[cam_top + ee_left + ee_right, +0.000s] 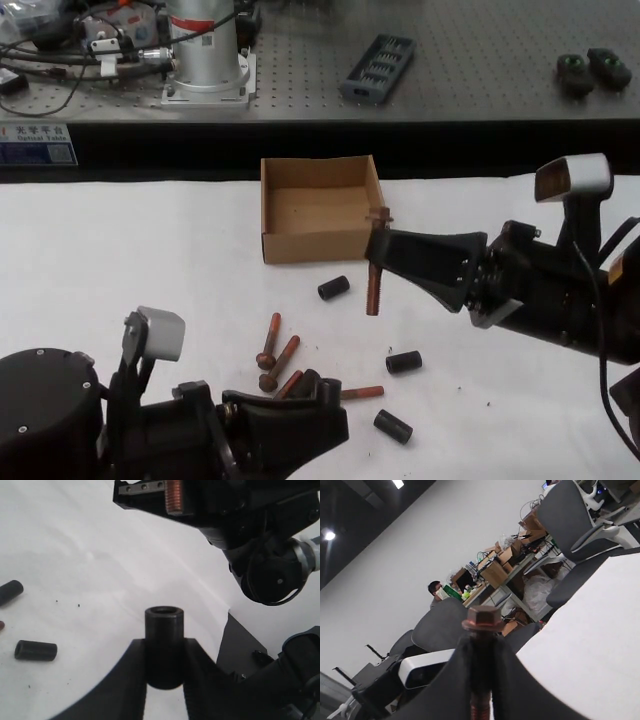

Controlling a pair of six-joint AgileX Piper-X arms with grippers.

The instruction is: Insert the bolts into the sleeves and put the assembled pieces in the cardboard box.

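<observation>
- A blue-and-white label [37, 145] is seen on the front edge of the rear bench [480, 85], far left; its print cannot be read.
- A pale sticker [205, 42] is noted on the metal column [203, 35]; also illegible.

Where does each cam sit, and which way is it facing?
High view: behind both arms, facing forward and down; shows both arms, cardboard box.
Left wrist view: on left wrist, facing along left gripper, shut on a sleeve, toward the other arm.
Right wrist view: on right wrist, facing up past right gripper and its bolt into the room.
Shared: that bolt, in all three.
</observation>
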